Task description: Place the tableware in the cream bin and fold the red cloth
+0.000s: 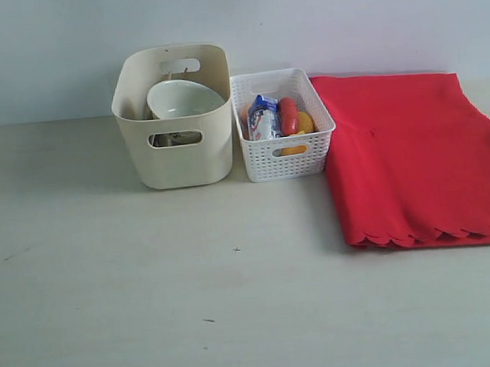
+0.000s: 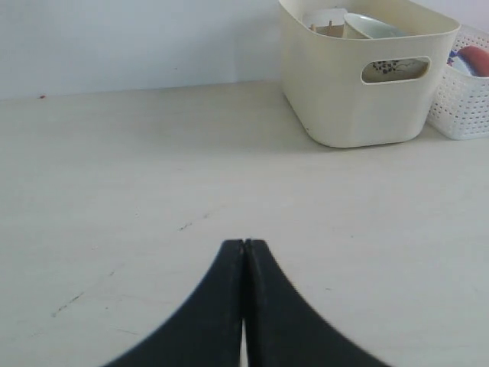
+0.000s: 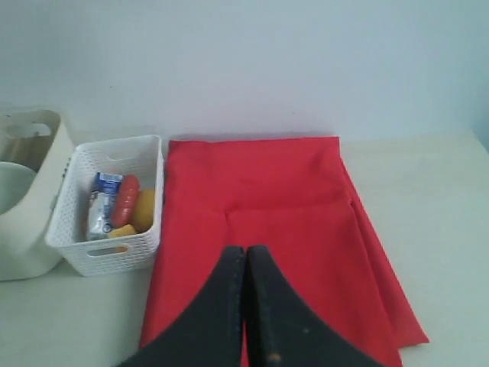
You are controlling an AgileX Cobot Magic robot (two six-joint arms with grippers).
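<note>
The cream bin point(image 1: 177, 163) stands at the back left with the white bowl point(image 1: 183, 98) tilted inside; the bowl's patterned base point(image 2: 393, 68) shows through the handle cut-out, and other tableware is mostly hidden behind the wall. The red cloth point(image 1: 409, 153) lies folded in layers at the right, its scalloped edge point(image 1: 415, 238) toward the front. My left gripper point(image 2: 244, 243) is shut with nothing in it, over bare table well short of the cream bin point(image 2: 359, 99). My right gripper point(image 3: 245, 249) is shut and empty, held high in front of the red cloth point(image 3: 290, 229). Neither gripper appears in the exterior view.
A white lattice basket point(image 1: 285, 156) with a milk carton point(image 1: 263, 117), a red sausage point(image 1: 288, 114) and yellow food stands between the bin and the cloth. The pale table point(image 1: 194, 295) stretches out in front. A wall closes the back.
</note>
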